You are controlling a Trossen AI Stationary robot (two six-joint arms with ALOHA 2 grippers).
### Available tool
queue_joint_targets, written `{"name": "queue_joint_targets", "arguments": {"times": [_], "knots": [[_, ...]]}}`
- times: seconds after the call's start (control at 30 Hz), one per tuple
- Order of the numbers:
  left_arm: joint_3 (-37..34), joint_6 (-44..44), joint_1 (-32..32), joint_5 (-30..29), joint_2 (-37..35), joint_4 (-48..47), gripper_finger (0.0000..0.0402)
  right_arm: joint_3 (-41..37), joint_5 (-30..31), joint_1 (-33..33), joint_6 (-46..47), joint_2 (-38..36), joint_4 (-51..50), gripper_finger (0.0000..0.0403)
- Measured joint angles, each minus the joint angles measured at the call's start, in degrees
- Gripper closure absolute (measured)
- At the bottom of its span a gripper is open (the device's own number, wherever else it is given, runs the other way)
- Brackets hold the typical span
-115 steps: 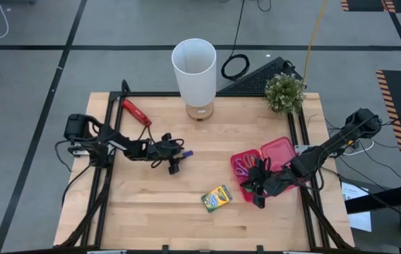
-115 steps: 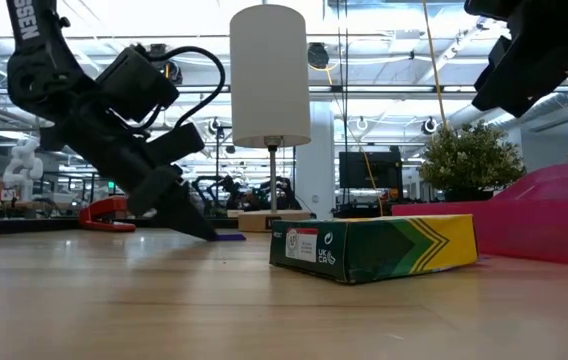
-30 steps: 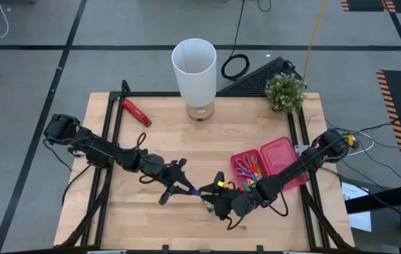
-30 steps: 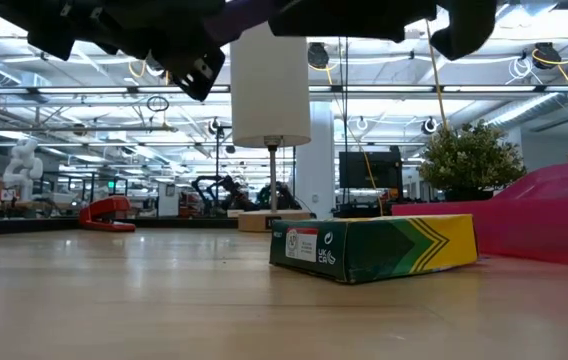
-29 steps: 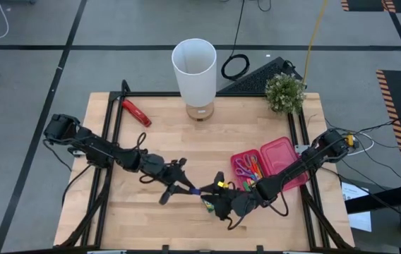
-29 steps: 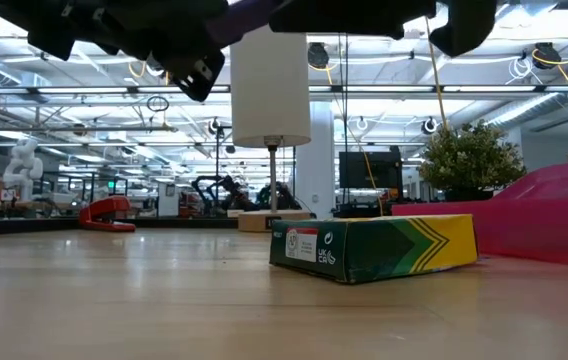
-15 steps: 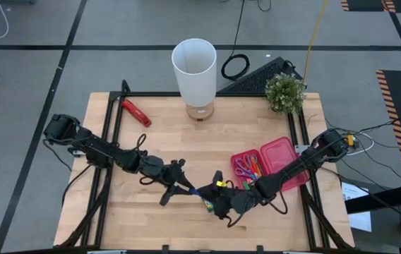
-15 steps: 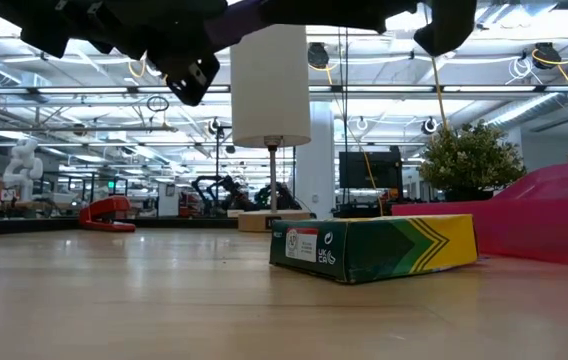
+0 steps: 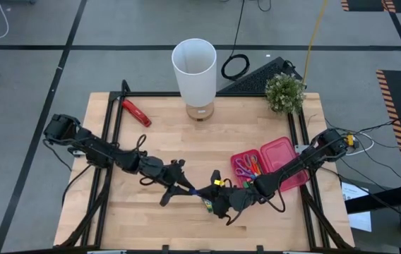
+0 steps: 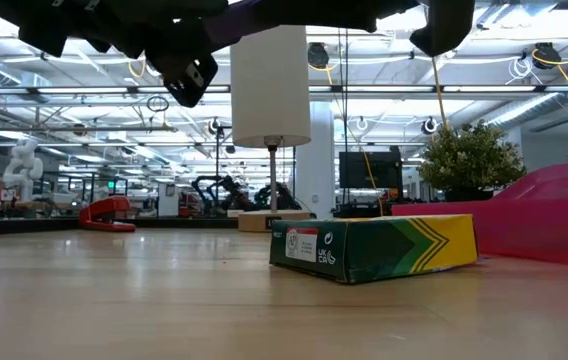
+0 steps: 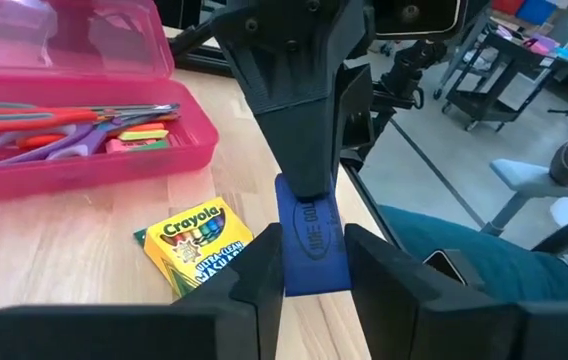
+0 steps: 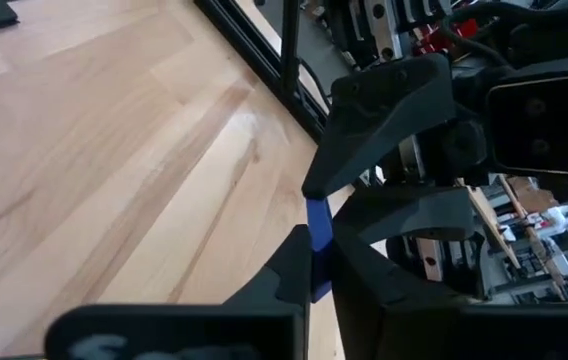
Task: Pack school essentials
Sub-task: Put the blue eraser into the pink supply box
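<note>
A small flat blue eraser [image 11: 311, 240] with printed letters hangs in the air near the table's front middle. Both grippers are on it: my left gripper [image 9: 189, 189] comes from the left and my right gripper [image 9: 209, 195] from the right. Just below them the yellow-green crayon box [image 11: 196, 245] lies flat on the table. To its right stands the open pink case [image 9: 255, 168]. Inside it lie red-handled and purple-handled scissors [image 11: 59, 128] and small coloured erasers [image 11: 134, 140]. My left gripper pinches the eraser's near end [image 11: 313, 275] between its two fingers, coming about level from the table's left. The eraser sticks out ahead of the fingers, clear of the table. My right gripper pinches the eraser's opposite end [image 12: 320, 228] between its two fingers, coming from the table's right. Its fingers meet my left gripper's nearly tip to tip.
A white lamp [image 9: 195, 70] and a potted plant [image 9: 284, 92] stand at the far edge. A red-and-black hand tool [image 9: 135, 111] lies at the far left. The pink case's lid [image 9: 280, 152] lies open to the right. A person's leg [image 11: 464, 250] shows beyond the table's front edge.
My right gripper has edged a little toward my left gripper. The blue eraser has stayed in the air between the two, above the crayon box.
</note>
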Motion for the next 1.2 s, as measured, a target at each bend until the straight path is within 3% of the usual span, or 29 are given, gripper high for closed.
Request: {"name": "queue_joint_targets", "arguments": {"times": [0.1,0.37,0.5,0.7,1.2], "knots": [[0.00,0.27,-0.38,-1.63,0.00,0.33,0.0283,0.00,0.00,0.04,2.90,0.00,0.36,0.0387],[0.02,0.94,0.18,-5.00,-2.67,0.00,0.0181,0.00,0.00,0.44,12.21,0.00,-1.00,0.0383],[0.02,0.46,1.55,-5.46,-5.74,-1.90,0.0153,0.00,0.02,1.71,14.17,-0.12,-2.13,0.0383],[0.02,2.48,3.46,-5.58,-8.38,-7.80,0.0147,-0.01,0.15,3.11,20.93,-1.84,-10.25,0.0383],[0.02,3.87,6.95,-5.49,-8.55,-10.19,0.0147,-0.02,0.02,9.56,52.27,-12.15,-47.10,0.0383]]}}
